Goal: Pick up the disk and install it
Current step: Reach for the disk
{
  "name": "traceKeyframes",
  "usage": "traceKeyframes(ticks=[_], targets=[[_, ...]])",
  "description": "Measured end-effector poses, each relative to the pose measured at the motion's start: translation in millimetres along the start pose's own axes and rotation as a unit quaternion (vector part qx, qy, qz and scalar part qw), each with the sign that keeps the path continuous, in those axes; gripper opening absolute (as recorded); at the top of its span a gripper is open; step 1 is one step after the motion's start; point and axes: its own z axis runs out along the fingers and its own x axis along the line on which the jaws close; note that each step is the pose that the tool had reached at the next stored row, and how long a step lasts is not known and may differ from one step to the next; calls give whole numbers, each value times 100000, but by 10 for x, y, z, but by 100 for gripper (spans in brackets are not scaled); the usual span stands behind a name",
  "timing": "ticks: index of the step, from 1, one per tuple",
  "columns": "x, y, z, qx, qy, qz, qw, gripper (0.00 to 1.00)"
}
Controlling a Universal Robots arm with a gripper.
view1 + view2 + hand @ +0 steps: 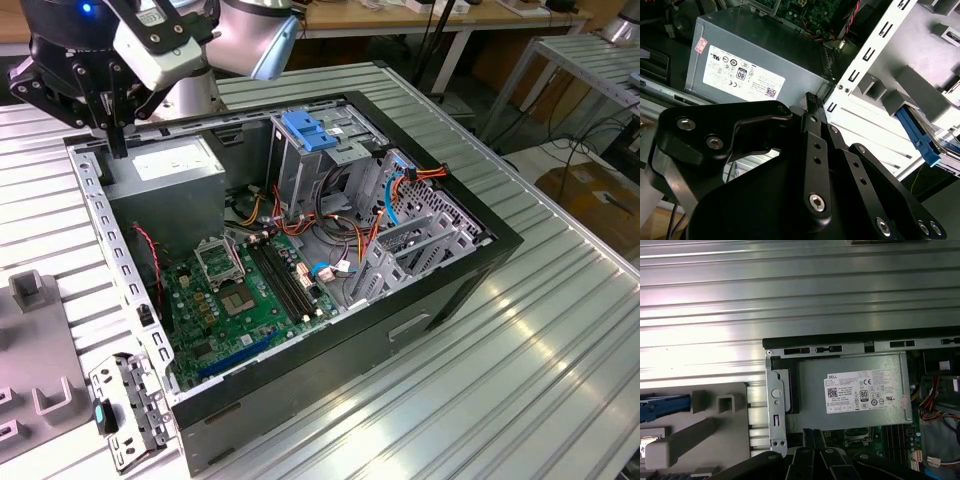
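The disk's bright blue carrier rail (665,407) pokes out of a slot in a grey holder block (695,435). The same blue rail (920,140) appears in the second wrist view, wedged between the block's grey ribs; the dark drive body is hidden. My gripper (115,135) hangs over the far left corner of the open computer case (300,370), above the power supply's edge. Its black fingers (813,102) lie together with nothing between them, and their tips (812,434) point at the case's metal flange beside the holder block.
The grey power supply (165,165) fills the case's corner under the gripper. A green motherboard (240,290), a drive cage with a pale-blue latch plate (310,132) and orange and blue cables (400,190) crowd the case. A metal bracket (125,410) lies at the exterior view's left.
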Motion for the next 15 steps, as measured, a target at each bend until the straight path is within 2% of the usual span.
traceKeyframes(ticks=[15], targets=[[119,-2,1,0,0,-2,100000,11]])
